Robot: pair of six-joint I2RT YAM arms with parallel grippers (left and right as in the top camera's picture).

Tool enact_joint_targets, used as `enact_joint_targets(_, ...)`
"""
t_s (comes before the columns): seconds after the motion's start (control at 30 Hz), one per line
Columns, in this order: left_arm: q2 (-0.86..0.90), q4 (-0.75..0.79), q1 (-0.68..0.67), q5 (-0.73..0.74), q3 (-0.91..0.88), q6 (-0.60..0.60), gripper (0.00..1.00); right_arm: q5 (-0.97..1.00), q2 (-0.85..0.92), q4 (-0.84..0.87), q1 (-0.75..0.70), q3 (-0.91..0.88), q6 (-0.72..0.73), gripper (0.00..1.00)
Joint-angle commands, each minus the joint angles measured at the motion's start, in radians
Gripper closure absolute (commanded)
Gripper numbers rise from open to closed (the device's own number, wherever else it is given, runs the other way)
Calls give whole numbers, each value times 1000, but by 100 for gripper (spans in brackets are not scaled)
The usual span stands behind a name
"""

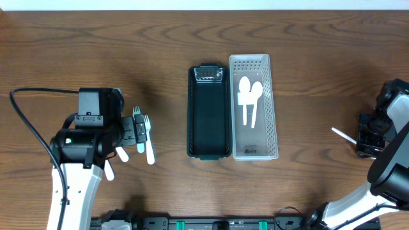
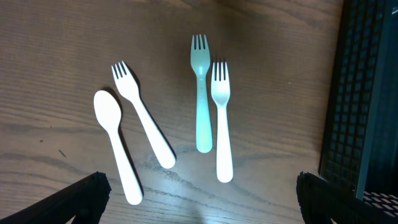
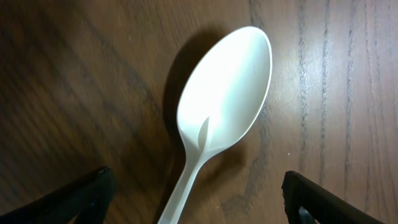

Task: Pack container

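A black container (image 1: 209, 115) lies at the table's middle, with a white perforated basket (image 1: 254, 144) next to it on the right holding white spoons (image 1: 250, 96). My left gripper (image 2: 199, 208) is open above loose cutlery: a white spoon (image 2: 115, 143), a white fork (image 2: 142, 115), a mint-green fork (image 2: 201, 93) and a second white fork (image 2: 221, 118). None is held. My right gripper (image 3: 196, 199) is open and straddles the handle of a white spoon (image 3: 224, 99) lying on the table at the far right; its handle also shows in the overhead view (image 1: 343, 135).
The black container's ribbed wall (image 2: 360, 93) is close on the right of the left wrist view. The left arm's cable (image 1: 29, 121) loops over the table's left side. The right arm (image 1: 390, 128) sits at the right edge.
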Motion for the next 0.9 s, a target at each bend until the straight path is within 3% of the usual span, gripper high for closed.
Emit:
enact_joint_targets(0.0, 2, -3, 4, 0, 19, -10, 2, 45, 9, 6, -10, -10, 10, 11)
enact_joint_targets(0.5, 2, -3, 4, 0, 19, -10, 2, 37, 8, 140, -10, -127, 7, 13)
enact_joint_targets(0.8, 2, -3, 4, 0, 19, -10, 2, -20, 8, 137, -9, -130, -27, 39)
enact_joint_targets(0.87, 2, -3, 4, 0, 19, -10, 2, -28, 8, 134, -8, -130, -29, 40)
